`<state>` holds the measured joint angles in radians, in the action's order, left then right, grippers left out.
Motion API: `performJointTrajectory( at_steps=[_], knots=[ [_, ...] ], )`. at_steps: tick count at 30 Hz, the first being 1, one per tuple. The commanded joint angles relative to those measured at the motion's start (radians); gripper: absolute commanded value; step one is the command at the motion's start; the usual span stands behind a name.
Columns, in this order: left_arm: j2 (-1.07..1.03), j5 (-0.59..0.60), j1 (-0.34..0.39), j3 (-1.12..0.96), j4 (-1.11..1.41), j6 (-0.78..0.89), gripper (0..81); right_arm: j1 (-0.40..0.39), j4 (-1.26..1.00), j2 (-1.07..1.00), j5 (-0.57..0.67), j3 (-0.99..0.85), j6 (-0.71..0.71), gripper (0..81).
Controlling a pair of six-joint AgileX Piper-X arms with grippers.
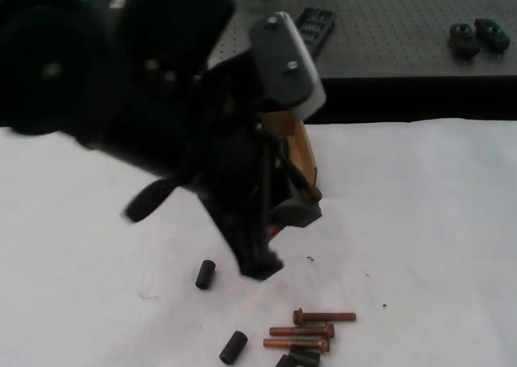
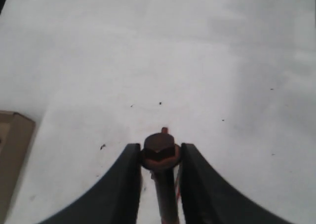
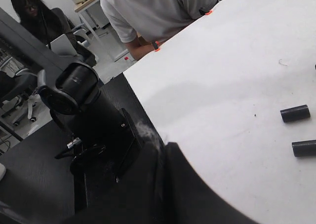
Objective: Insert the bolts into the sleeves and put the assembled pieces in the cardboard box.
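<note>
My left gripper [image 2: 159, 146] is shut on a copper bolt [image 2: 165, 194], gripped just under its hex head, above the white sheet. A corner of the cardboard box [image 2: 12, 155] lies off to one side. In the high view an arm's black gripper [image 1: 260, 263] points down in front of the cardboard box [image 1: 297, 145]. Three copper bolts [image 1: 311, 331] lie near the front edge, with black sleeves [image 1: 205, 274] [image 1: 233, 347] close by. My right gripper [image 3: 162, 182] is shut with nothing in it; two sleeves [image 3: 295, 113] [image 3: 303, 148] lie on the sheet beyond it.
The white sheet [image 1: 420, 221] has free room at the right. A black bench behind holds a dark bit holder [image 1: 315, 23] and two dark knobs [image 1: 479, 37]. An arm base [image 3: 81, 98] stands by the sheet's edge.
</note>
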<state>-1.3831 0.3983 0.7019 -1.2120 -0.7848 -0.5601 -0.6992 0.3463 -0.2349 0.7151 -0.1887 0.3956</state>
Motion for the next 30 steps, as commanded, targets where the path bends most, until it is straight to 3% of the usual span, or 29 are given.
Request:
performJointTrajectory(
  at_steps=[1, 8, 17, 22, 25, 27, 30],
  knots=[
    [0.136, 0.090, 0.000, 0.101, 0.062, 0.001, 0.6, -0.002, -0.008, 0.010, -0.010, -0.003, 0.008, 5.4],
    [0.349, 0.144, 0.000, 0.307, 0.263, 0.075, 0.6, -0.002, -0.008, 0.010, -0.015, -0.003, 0.008, 5.4],
    [0.583, 0.137, 0.000, 0.544, 0.508, 0.298, 0.6, -0.002, 0.047, 0.010, -0.192, -0.003, 0.002, 5.4],
    [0.670, 0.003, 0.000, 0.692, 0.649, 0.391, 0.6, -0.002, 0.034, 0.005, -0.227, 0.021, -0.007, 5.2],
    [0.691, -0.123, 0.000, 0.796, 0.839, 0.583, 0.6, -0.002, 0.002, -0.017, -0.245, 0.040, -0.005, 5.2],
    [0.691, -0.156, 0.000, 0.862, 0.965, 0.689, 0.6, -0.002, -0.014, -0.047, -0.278, 0.047, 0.012, 5.2],
    [0.691, -0.165, 0.000, 0.941, 1.084, 0.700, 0.6, -0.002, -0.040, -0.112, -0.308, 0.047, 0.013, 5.2]
  ],
)
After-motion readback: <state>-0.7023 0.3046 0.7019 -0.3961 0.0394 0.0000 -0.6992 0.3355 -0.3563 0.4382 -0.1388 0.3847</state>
